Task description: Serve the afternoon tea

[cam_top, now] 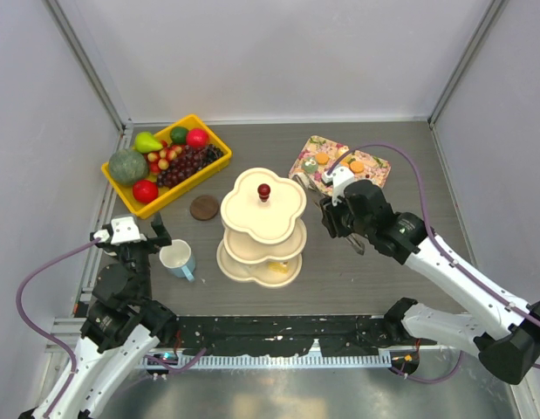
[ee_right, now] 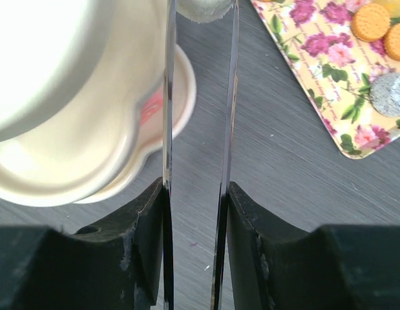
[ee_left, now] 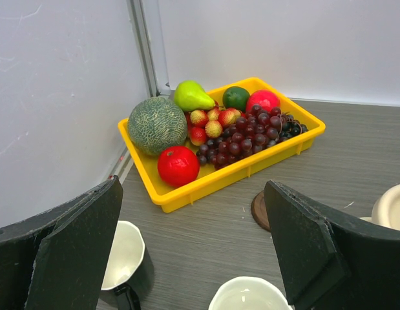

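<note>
Left gripper (ee_left: 193, 194) (nearest the bases): jaws spread fully wide, holding nothing. The dark mug (ee_left: 125, 261) stands low by its left finger and the pale blue mug (cam_top: 178, 258) just beside it. Mid-table, the three-tier stand (cam_top: 252, 205) is upright with its red knob (cam_top: 264, 190) on top. Just right of it, the right gripper (ee_right: 196, 194) is clamped on thin metal tongs (ee_right: 167, 129), blades nearly together; whether the tips hold anything cannot be told. Beyond lies the floral tray (ee_right: 316, 71) with orange biscuits (ee_right: 371, 21). Far left is the yellow bin (ee_left: 219, 181) of fruit.
</note>
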Tool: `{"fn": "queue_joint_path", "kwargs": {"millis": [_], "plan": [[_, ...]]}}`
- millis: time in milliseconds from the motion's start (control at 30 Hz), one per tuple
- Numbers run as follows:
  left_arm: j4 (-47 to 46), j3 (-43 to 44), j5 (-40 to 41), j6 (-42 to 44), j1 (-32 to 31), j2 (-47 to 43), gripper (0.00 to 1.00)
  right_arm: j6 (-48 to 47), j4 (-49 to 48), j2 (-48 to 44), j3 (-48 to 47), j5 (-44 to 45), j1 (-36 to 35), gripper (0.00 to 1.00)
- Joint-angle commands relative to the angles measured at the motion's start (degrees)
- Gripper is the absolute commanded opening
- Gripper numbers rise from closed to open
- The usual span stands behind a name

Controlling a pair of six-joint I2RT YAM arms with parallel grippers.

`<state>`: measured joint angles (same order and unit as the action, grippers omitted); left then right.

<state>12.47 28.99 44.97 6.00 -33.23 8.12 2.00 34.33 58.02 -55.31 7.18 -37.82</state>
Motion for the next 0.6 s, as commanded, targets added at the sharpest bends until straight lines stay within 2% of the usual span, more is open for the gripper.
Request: {"fn": "queue_joint_path", "kwargs": {"millis": [0, 567], "plan": [[-1.8, 0.8, 0.2, -0.5, 0.4, 0.0, 0.99, -0.7, -4.0, -0.5, -0.2, 0.5, -3.3, 0.42], [-1.8, 0.7, -0.1, -0.6, 0.3, 0.0, 0.99, -1.6, -4.4, 2.7, -0.1, -2.6, -8.8, 0.44]]}}
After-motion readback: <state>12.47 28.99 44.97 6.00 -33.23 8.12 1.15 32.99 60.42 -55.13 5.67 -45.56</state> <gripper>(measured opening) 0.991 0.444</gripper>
